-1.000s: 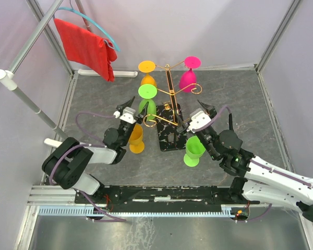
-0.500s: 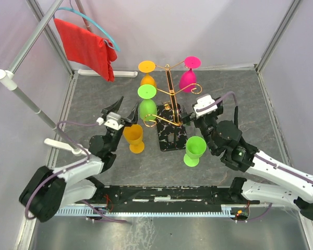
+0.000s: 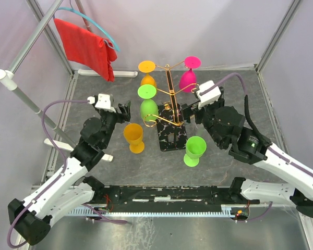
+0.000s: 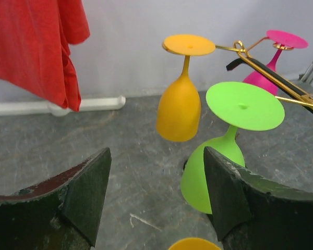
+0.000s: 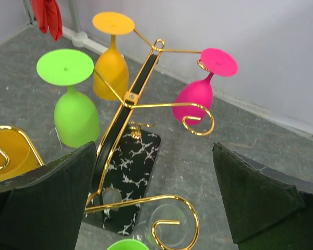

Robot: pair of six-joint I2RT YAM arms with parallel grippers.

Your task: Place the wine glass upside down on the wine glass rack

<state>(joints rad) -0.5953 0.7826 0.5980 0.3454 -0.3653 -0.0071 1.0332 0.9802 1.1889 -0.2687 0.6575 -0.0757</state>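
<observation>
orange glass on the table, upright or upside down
Upright: the orange glass stands on its foot on the table, mouth facing up.

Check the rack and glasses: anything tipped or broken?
Nothing stands out. The hung orange glass, hung green glass and pink glass hang inverted on the wine glass rack; the loose orange glass and loose green glass stand upright.

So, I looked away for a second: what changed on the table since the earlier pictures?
The left gripper backed off leftward from the standing orange glass. The right gripper drew away from the standing green glass, alongside the rack. Both are open, holding nothing. Glasses and rack unmoved.
</observation>
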